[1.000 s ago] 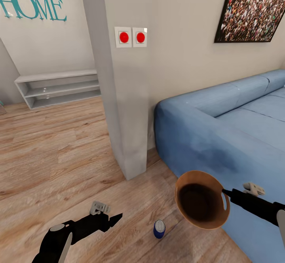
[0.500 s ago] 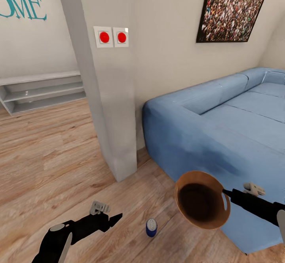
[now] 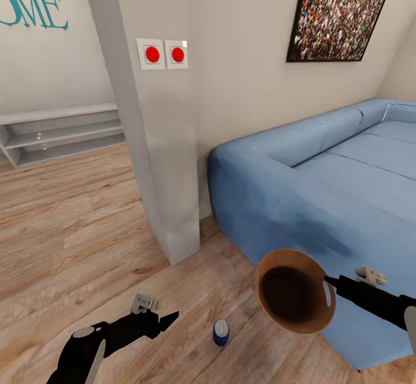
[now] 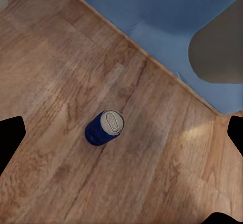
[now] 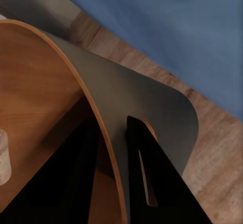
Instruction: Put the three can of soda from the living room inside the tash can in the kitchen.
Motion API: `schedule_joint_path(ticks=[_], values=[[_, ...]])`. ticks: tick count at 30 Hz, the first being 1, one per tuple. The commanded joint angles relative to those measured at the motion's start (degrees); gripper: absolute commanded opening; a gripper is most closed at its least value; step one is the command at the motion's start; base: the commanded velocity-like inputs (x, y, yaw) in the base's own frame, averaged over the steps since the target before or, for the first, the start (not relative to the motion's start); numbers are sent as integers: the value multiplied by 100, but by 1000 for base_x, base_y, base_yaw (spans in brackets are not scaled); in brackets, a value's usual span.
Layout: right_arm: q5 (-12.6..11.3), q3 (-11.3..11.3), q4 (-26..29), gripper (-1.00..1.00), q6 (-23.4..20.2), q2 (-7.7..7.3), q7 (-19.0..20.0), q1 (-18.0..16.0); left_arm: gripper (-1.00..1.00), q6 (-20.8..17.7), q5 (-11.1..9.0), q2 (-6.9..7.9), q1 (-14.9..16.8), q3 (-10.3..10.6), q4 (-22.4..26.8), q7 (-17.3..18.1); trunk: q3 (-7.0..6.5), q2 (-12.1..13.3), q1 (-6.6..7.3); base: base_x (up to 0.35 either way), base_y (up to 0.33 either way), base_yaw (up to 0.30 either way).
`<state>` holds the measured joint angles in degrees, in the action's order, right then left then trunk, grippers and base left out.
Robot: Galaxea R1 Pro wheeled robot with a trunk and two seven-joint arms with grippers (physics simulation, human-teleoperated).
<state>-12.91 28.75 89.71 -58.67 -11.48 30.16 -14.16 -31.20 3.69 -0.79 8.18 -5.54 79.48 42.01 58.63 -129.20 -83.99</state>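
Note:
A blue can of soda (image 3: 221,332) with a silver top (image 4: 112,122) stands upright on the wood floor, near the blue sofa's corner. My left gripper (image 3: 171,317) hovers a little to the left of it and above the floor. It is open, and its dark fingers (image 4: 9,140) stand wide apart with the can between and beyond them. My right gripper (image 3: 329,281) is shut on the rim of the trash can (image 3: 294,298), which hangs tilted above the floor to the can's right. One finger (image 5: 76,178) is inside the brown wall, the other outside the grey wall (image 5: 152,107).
A blue sofa (image 3: 323,181) occupies the right side. A white pillar (image 3: 162,158) with two red buttons (image 3: 164,54) rises just behind the can. A low white shelf (image 3: 58,132) stands at the far left wall. Open wood floor (image 3: 75,239) stretches to the left.
The whole picture shifted left between the oldest frame and half a second ago, so the camera turned right. Since then nothing has moved, and both arms keep their pose.

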Motion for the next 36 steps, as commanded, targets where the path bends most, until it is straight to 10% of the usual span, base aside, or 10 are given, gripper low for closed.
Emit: schedule_joint_path(ticks=[1, 36], values=[[-167, -1, 3, -100, -41, -2, 8, -2, 100, 0, 0, 0, 0, 0, 1, 0, -1, 0, 0, 0, 0, 0], [-176, -1, 2, -100, -30, 5, 8, -1, 100, -8, 5, 31, 0, 138, -1, 62, -1, 0, 0, 34, 20, 0]])
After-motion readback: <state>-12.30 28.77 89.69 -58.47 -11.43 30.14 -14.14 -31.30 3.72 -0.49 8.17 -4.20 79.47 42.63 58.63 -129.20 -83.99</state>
